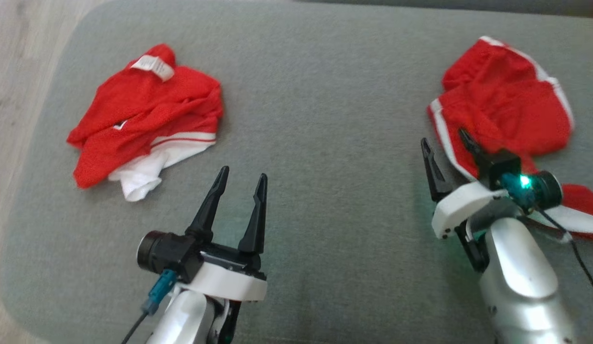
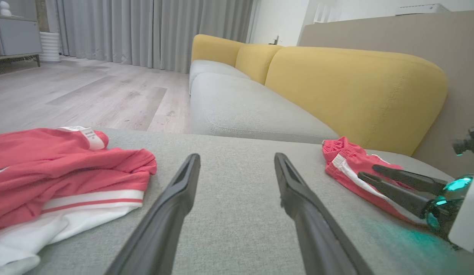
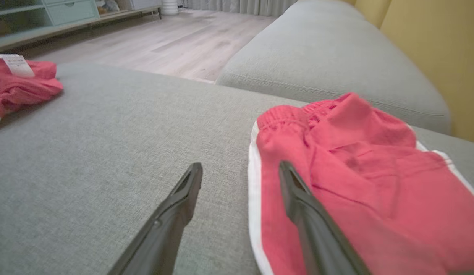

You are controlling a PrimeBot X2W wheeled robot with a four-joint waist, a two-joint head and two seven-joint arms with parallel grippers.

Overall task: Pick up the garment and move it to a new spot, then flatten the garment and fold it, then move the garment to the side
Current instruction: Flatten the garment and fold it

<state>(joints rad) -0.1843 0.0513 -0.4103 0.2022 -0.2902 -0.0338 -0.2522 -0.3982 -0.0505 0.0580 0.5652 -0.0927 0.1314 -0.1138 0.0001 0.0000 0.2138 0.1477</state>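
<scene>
The right gripper [image 1: 443, 137] stands wide, straddling the white-striped edge of the red shorts [image 1: 506, 95] at the right end of the grey cushion [image 1: 325, 95], seemingly to pinch it; the left gripper [image 1: 243, 172], equally wide, hovers empty near a crumpled red shirt [image 1: 148, 110].

Bare grey cushion [image 1: 325, 95] runs wide to the left of the red shorts [image 1: 506, 100]

Left of the shorts the cushion lies bare as far as a crumpled red-and-white top [image 1: 143, 119], well apart from them. The left gripper [image 1: 243, 173], fingers spread, hangs over that stretch. At the shorts' white-striped left edge the right gripper [image 1: 443, 137] straddles the hem with its fingers spread, one over cloth and one over bare cushion. Beyond the shorts a yellow backrest [image 2: 355, 88] walls off the far side.
</scene>
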